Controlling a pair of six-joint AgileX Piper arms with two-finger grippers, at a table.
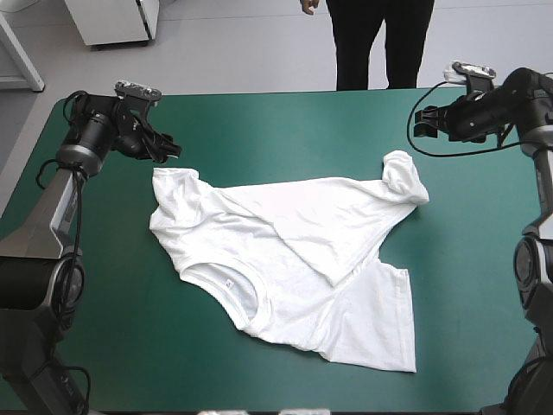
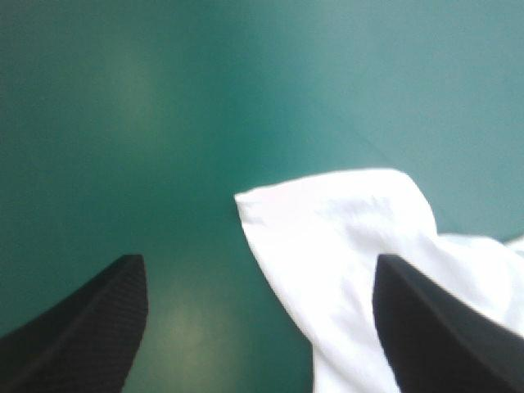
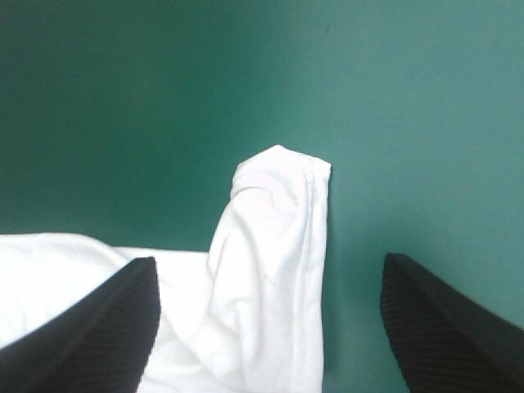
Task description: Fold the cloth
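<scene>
Quick look from my end: the T-shirt (image 1: 285,251) is lying on the teal-green cover (image 1: 259,121) around the middle of the table, mostly spread out but not tidy. The collar sits toward the near-left side, and a big flap (image 1: 346,229) is doubled over diagonally across the body. The far-right corner (image 1: 406,177) is bunched up into a little roll.

My left gripper (image 1: 164,149) is over the far-left part of the table, just beyond the shirt's far-left corner (image 1: 173,177). Its wrist view shows the black fingers (image 2: 90,327) standing wide apart with nothing pinched between them. That white corner pokes in between them, lying much closer to one finger than the other, and the rest of the gap is bare cover.

My right gripper (image 1: 421,123) is over the far-right part, just past the bunched corner. Same story there: the fingers (image 3: 446,323) are spread wide and holding nothing. The rolled-up bit (image 3: 278,221) sticks out ahead between them, a stitched hem running along one side, with more white cloth spreading beside one finger's base.

From the high view I can tell that neither gripper is actually touching the fabric
</scene>
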